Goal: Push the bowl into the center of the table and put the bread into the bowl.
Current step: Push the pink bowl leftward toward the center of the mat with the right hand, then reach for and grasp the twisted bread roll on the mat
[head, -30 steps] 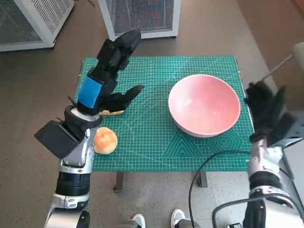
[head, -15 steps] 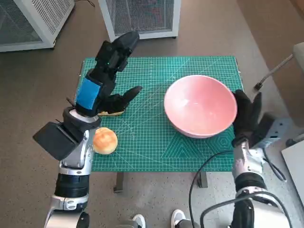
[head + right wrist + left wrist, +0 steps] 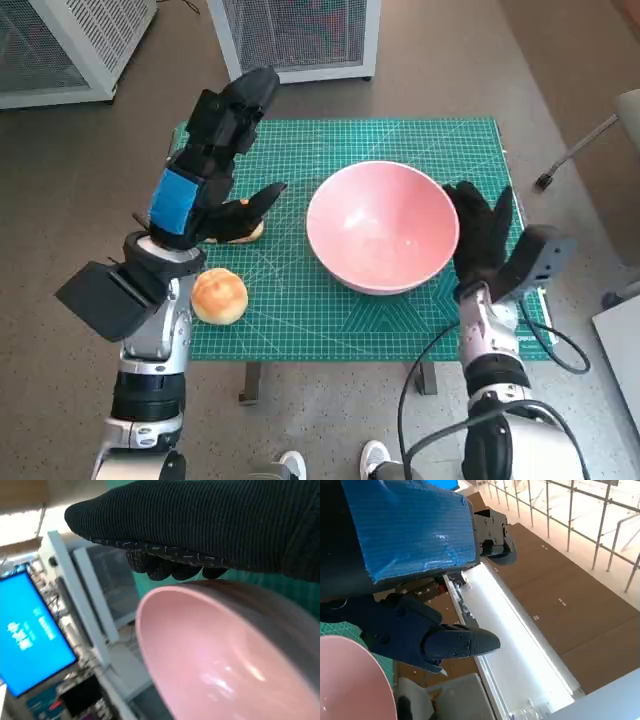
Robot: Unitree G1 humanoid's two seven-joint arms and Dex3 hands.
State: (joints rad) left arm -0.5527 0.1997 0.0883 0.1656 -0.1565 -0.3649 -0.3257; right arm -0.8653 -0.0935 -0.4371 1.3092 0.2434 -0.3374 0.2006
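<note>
The pink bowl point(image 3: 381, 225) stands near the middle of the green cutting mat point(image 3: 300, 320), seen also in the right wrist view as the bowl point(image 3: 210, 650). My gloved right hand point(image 3: 480, 232) presses flat against its right wall, fingers spread. A round bread roll point(image 3: 219, 296) lies at the mat's left front edge. A second bread piece point(image 3: 245, 234) lies partly hidden under my left hand point(image 3: 215, 140), which hovers above the mat's left side with fingers apart and holds nothing. The bowl's rim point(image 3: 350, 680) shows in the left wrist view.
White mesh cabinets point(image 3: 290, 35) stand on the floor beyond the table. A black cable point(image 3: 430, 355) runs by the table's front right edge. A metal rod point(image 3: 580, 150) leans at the right. Feet point(image 3: 290, 465) show below the front edge.
My right hand has moved left against the bowl and pushed it from the mat's right side toward the middle. The left hand has stayed about where it was.
</note>
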